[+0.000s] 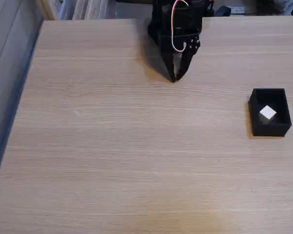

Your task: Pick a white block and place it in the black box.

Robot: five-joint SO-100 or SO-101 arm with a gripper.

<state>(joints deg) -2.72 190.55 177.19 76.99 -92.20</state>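
I see the white block [267, 113] inside the black box [270, 129] at right; my gripper [175, 78], fingertips together, is top centre.

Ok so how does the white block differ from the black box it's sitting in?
The white block is bright white; the black box is matte black. The block is far smaller, taking up only part of the box's floor. The block is a solid cube, turned askew to the walls; the box is an open-top container, sitting roughly square to the picture's edges. Both are boxy, with straight edges.

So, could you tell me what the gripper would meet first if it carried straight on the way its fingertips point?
The gripper points down at bare table; it would likely meet the wood first, its fingertips being already down at the tabletop.
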